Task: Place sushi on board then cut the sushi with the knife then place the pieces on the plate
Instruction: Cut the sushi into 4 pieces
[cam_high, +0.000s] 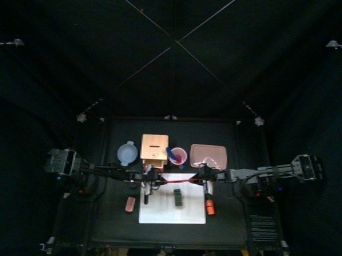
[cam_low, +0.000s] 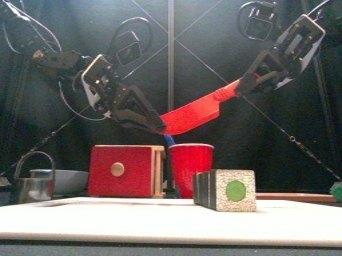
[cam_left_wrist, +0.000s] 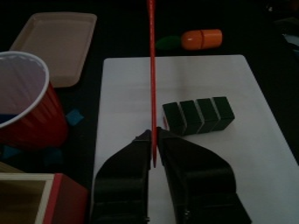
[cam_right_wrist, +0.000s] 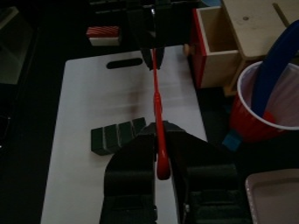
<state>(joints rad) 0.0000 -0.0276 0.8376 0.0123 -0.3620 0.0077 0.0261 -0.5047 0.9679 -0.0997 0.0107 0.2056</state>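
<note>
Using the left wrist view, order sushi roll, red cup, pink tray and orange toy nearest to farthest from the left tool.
From the left tool, shut on the red toy knife:
1. Dark green toy sushi roll, on the white cutting board.
2. Red plastic cup, beside the board.
3. Flat pink tray and orange toy food, by the board's far end: too close to call.

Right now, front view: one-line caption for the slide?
Left gripper and right gripper grip the red knife above the red cup; sushi roll sits on white board.
</note>
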